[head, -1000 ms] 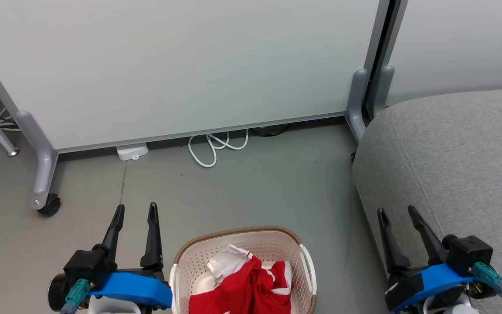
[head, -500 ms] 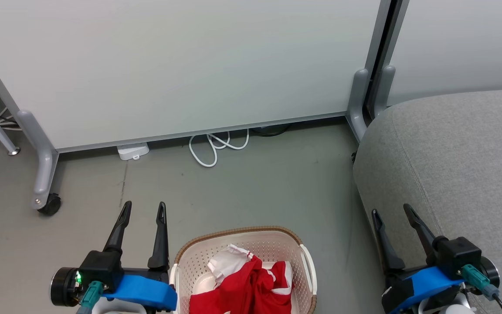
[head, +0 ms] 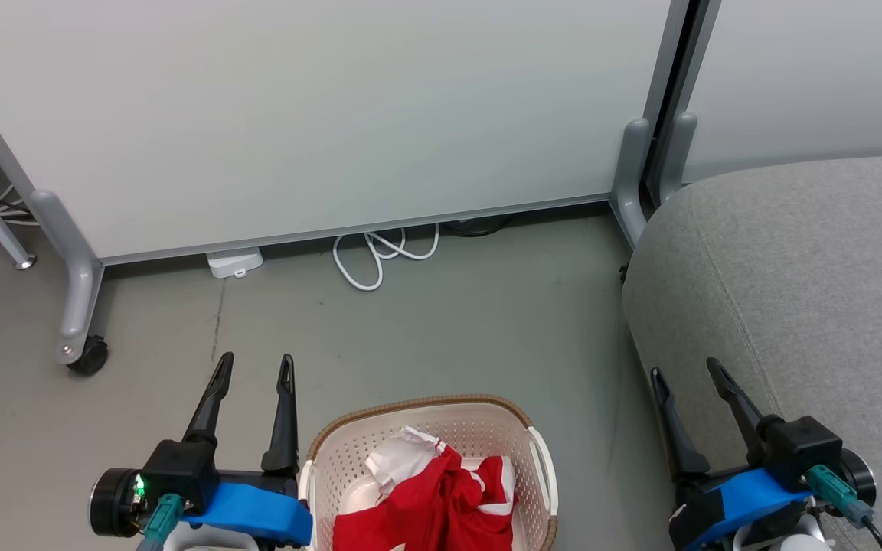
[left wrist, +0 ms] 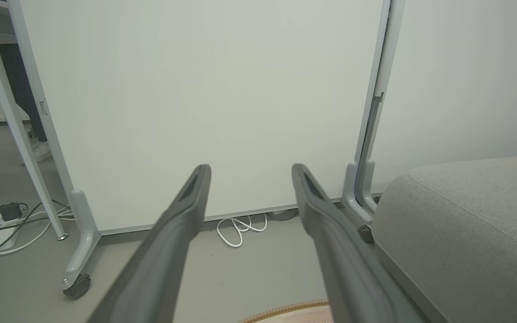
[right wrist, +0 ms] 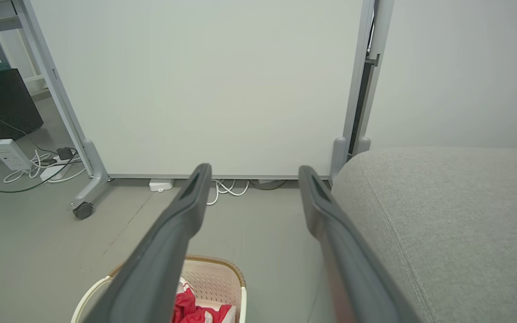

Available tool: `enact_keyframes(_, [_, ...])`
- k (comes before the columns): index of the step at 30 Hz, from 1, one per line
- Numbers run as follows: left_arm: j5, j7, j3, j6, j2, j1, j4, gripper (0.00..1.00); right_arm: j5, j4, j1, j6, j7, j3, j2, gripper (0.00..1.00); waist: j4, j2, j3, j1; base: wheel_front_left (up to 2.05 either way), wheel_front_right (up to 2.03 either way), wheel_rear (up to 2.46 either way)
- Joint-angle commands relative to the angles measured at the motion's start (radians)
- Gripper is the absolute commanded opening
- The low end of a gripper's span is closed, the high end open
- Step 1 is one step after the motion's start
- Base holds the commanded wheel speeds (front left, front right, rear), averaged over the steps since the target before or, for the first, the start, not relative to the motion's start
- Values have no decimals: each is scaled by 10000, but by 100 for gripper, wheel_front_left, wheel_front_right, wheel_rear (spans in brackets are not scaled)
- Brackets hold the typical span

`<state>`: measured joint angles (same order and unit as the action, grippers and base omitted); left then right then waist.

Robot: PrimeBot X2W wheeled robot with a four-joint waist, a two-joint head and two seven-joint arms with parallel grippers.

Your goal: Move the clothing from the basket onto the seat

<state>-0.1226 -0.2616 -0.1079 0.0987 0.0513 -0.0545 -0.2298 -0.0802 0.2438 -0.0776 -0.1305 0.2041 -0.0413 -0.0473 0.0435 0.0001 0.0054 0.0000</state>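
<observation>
The cream perforated basket with a brown rim stands on the floor at the bottom centre of the head view. Red clothing with white trim lies bunched inside it. To the right rises the grey upholstered seat. My left gripper stands open just left of the basket, nothing between its fingers. My right gripper is open too, in front of the seat's near edge. The right wrist view looks past its fingers at the basket, the clothing and the seat. The left wrist view shows the seat and the basket's rim.
A white partition panel on grey legs with a castor stands behind the basket. A white cable and a small white box lie at its foot. More cables lie to the left.
My left gripper has shifted slightly right toward the basket and turned its wrist. My right gripper has drawn slightly left. Basket and clothing lie as before.
</observation>
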Motion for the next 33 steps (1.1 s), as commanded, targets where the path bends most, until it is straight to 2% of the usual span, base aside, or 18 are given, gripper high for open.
enact_keyframes(1, [-31, -52, -16, -5, -12, 6, 45, 100, 5, 0, -143, -4, 71, 5, -56, 100, -3, -1, 25, 0, 0, 0, 0])
enact_keyframes(13, [-111, -52, -31, -5, -13, -132, -103, 100, -66, -102, -308, -4, 83, -148, -54, 100, -289, -1, 448, 0, 0, 0, 0])
enact_keyframes(21, [10, -51, -22, 101, -12, -455, -773, 100, -105, -255, -712, -3, 145, -360, -51, 100, -1175, -1, 1542, 0, 0, 0, 0])
enact_keyframes(33, [-58, -52, -314, 279, 317, -1884, -3317, 100, -548, -164, -1615, -3, 472, -923, -41, 100, -2777, -1, 3573, 0, 0, 0, 0])
